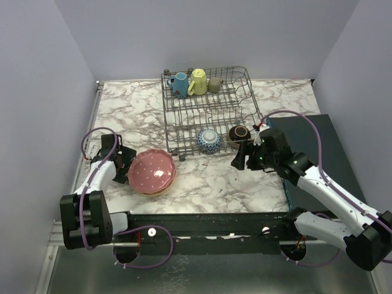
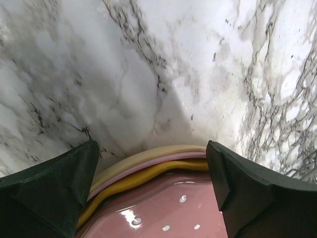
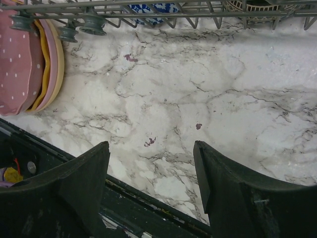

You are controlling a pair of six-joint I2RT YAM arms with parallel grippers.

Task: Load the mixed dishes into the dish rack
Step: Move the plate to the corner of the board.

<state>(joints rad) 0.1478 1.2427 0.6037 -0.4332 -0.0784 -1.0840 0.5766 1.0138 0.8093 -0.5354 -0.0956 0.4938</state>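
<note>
Wide-open left tool (image 2: 151, 151) is hovering at the rim of the stacked plates (image 2: 158, 210) on the counter (image 2: 148, 74). Closing on one and carrying it to the dish rack (image 1: 208, 110) beyond appears next.

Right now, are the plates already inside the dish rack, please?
No, the stacked plates lie on the marble table, outside the dish rack.
</note>
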